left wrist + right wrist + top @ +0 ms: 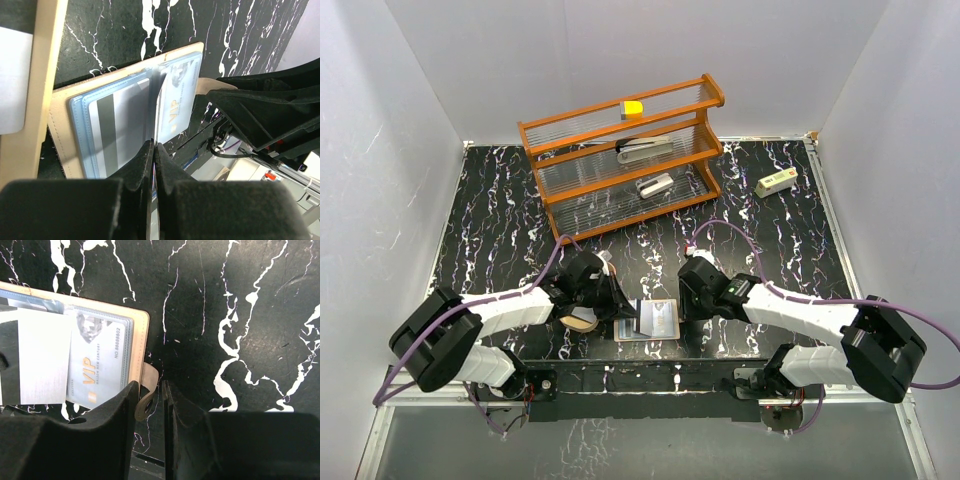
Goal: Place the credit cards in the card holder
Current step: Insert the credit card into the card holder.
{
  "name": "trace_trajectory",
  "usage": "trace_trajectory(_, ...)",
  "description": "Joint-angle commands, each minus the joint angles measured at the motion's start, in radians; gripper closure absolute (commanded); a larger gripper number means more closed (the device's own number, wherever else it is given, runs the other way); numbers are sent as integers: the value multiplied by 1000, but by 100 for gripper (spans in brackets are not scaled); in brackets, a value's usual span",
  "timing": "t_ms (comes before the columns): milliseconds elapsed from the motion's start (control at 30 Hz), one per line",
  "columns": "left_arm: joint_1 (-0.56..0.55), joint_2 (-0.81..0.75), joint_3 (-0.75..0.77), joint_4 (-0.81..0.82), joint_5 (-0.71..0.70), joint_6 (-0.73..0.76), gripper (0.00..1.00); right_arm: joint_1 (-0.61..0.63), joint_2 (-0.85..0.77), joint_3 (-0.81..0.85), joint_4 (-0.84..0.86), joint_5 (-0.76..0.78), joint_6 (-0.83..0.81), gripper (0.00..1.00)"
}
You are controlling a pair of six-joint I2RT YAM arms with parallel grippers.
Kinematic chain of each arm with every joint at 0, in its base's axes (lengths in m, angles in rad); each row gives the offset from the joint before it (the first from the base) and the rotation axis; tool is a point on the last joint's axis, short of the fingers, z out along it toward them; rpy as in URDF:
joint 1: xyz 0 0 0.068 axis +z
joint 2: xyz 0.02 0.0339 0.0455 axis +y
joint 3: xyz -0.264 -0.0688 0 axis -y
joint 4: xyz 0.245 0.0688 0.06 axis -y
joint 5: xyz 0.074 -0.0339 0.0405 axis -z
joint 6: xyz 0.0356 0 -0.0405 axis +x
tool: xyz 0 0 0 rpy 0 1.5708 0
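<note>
A tan folding wallet (pixel 665 335) lies open at the near middle of the table. Its clear sleeves hold a grey striped credit card (pixel 117 125) and a pale VIP card (pixel 175 100). My left gripper (pixel 154 146) is shut on a thin card (pixel 155 107) standing on edge over the wallet's fold; it shows as a pale grey rectangle in the right wrist view (pixel 42 357). The oval tan tray sits just left of the wallet, partly under my left arm; its rim (pixel 37 75) shows. My right gripper (pixel 150 387) is narrowly open around the wallet's strap tab (pixel 149 377).
An orange wire rack (pixel 700 90) stands at the back with two grey stapler-like objects (pixel 645 150) and a yellow block (pixel 633 108) on it. A small white box (pixel 777 182) lies at the back right. White walls close in three sides.
</note>
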Motion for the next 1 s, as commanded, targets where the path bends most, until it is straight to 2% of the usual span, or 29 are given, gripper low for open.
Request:
trace_trajectory(0,-9,5,-9,-5,8,19,100,-2,-11,-16,59,-2,2,76)
trace_trajectory(300,-10,17,42,-101,-33,106,100,-2,4,-32,83,-14,13,76)
trace_trajectory(967,-34,76,57,-63,-89,107,100,-2,-80,-136,186,-93,91,81)
